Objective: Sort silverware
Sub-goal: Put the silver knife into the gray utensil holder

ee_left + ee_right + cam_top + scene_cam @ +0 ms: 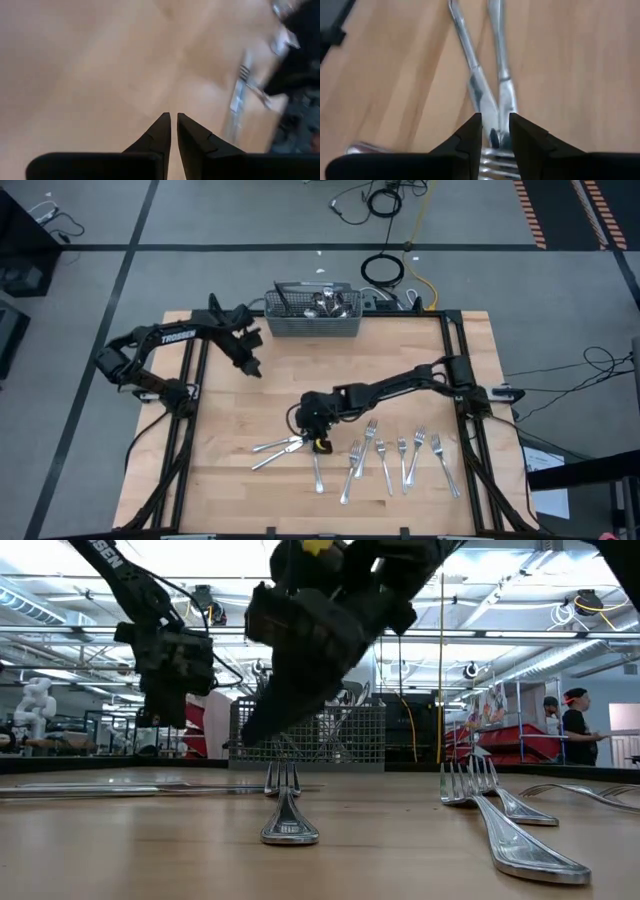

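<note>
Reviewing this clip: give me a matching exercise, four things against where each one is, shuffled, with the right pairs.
Things:
1. basket
2. forks
3. left gripper
4. right gripper

Places:
A. low over the two knives at mid-table
B. far table edge, cutlery inside
C. in a row near the front right
D. raised over bare wood, near the basket

Pairs: 1-B, 2-C, 3-D, 4-A

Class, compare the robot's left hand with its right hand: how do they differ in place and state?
The left hand hangs over bare table near the wire basket; the right hand is low over the knives. The left hand's fingers are nearly together, empty; the right hand's fingers are parted, also empty. Both are dark, two-fingered.
</note>
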Controlling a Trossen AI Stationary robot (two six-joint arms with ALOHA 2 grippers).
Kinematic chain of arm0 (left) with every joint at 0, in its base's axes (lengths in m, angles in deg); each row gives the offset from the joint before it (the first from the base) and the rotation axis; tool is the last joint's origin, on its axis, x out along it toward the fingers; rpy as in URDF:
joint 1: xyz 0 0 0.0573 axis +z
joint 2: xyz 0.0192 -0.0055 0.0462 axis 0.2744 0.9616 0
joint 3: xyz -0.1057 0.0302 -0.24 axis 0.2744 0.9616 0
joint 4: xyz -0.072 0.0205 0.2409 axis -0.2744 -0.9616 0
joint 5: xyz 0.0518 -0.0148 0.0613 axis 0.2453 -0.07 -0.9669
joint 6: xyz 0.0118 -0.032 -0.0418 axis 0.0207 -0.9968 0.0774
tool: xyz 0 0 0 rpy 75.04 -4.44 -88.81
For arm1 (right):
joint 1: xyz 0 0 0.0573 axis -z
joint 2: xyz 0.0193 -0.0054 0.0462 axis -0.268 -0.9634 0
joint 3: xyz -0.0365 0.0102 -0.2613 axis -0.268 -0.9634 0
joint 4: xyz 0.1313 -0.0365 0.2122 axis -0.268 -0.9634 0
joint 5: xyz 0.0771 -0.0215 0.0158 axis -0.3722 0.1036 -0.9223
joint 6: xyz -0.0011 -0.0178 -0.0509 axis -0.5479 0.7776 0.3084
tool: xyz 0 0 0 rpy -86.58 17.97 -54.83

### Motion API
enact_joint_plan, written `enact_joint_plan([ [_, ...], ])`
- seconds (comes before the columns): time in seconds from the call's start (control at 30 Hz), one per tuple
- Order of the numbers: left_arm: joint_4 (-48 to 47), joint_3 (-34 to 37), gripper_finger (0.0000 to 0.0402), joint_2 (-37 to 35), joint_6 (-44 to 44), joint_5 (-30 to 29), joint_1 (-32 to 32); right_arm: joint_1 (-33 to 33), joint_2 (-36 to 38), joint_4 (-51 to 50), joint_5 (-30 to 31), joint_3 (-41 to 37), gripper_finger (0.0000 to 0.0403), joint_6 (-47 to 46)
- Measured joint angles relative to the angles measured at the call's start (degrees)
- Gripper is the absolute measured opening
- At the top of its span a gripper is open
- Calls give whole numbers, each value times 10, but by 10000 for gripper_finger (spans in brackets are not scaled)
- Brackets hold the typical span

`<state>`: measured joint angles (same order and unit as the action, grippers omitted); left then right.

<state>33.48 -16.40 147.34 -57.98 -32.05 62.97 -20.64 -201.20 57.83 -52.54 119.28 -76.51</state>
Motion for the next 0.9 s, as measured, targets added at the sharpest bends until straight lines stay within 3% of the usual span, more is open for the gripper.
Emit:
enact_joint_plan([
  [0.17,-59,0,24,-7,-25,39,-85,-6,22,5,3,1,83,6],
  [0.3,-95,1,7,-32,-55,32,-174,-2,53,-18,12,1,80,18],
  [0.4,-70,1,6,-60,-124,-17,-268,-6,60,-60,22,2,80,31],
  [0.5,-23,1,8,-88,-206,-104,-362,-8,59,-87,19,1,80,35],
  [0.67,-1,0,4,-100,-314,-217,-476,-6,59,-103,20,1,80,48],
  [0.9,-1,0,2,-100,-443,-296,-614,-7,63,-125,16,1,80,57],
])
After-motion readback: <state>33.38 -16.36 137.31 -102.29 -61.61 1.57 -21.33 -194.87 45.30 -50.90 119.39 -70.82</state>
